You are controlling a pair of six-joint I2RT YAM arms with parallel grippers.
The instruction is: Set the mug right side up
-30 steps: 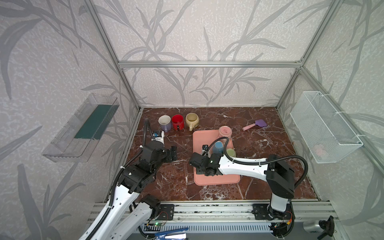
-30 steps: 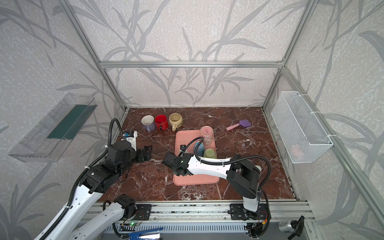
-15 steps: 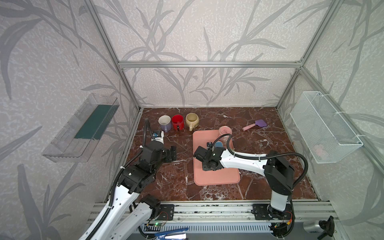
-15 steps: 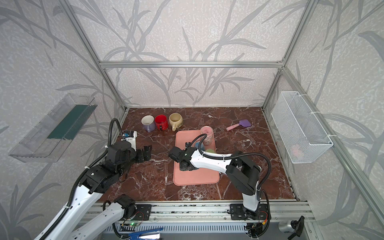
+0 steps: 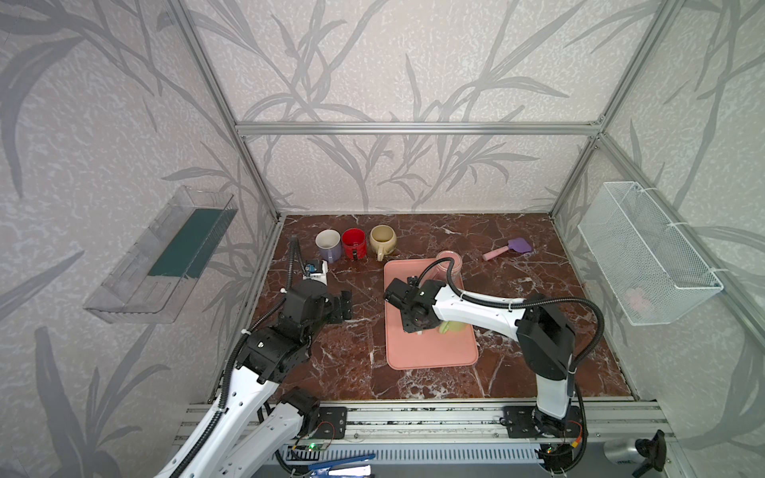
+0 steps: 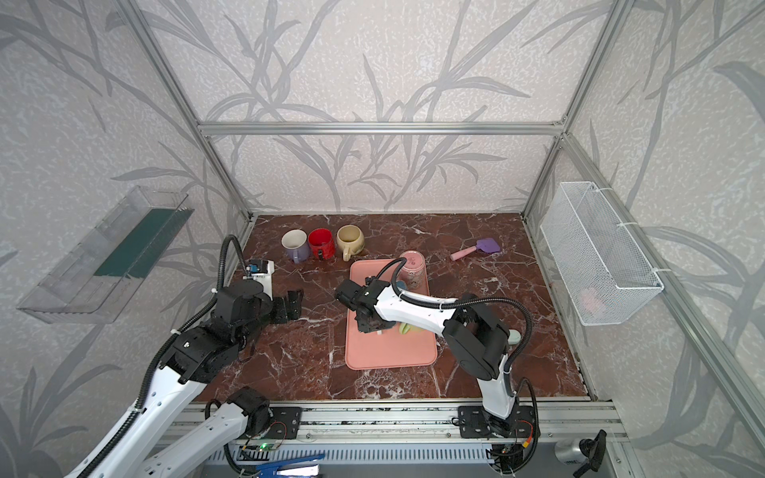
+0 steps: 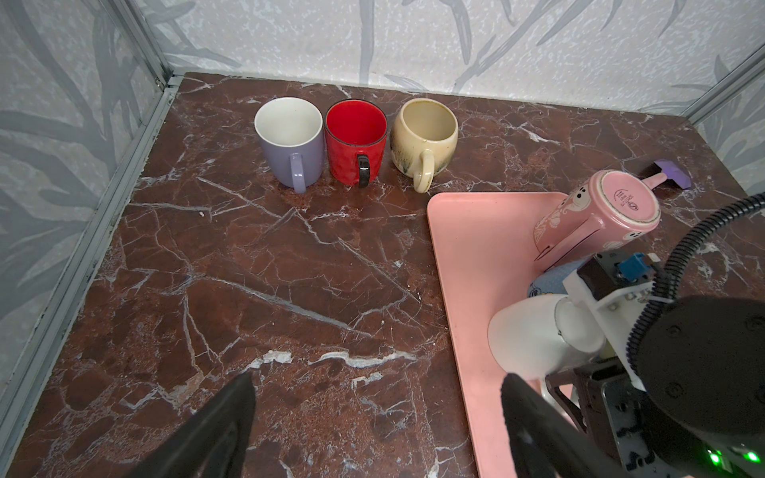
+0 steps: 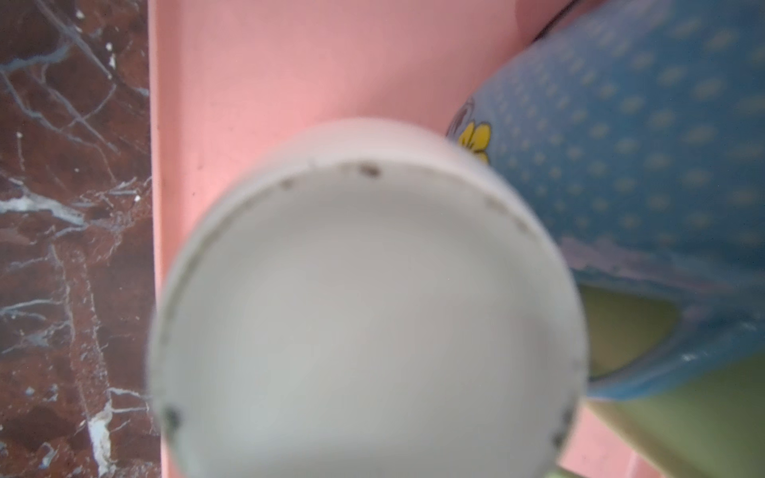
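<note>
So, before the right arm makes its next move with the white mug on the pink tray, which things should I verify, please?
1. right gripper is above the white mug: ok.
2. Jaws are firmly closed on the white mug: cannot tell, as the mug's base fills the right wrist view and hides the grip.
3. White mug is right side up: not ok, its base faces the wrist camera.
4. Room to the blue mug: cannot tell, it lies very near and may be touching.
5. left gripper is open and off the pink tray: ok.
</note>
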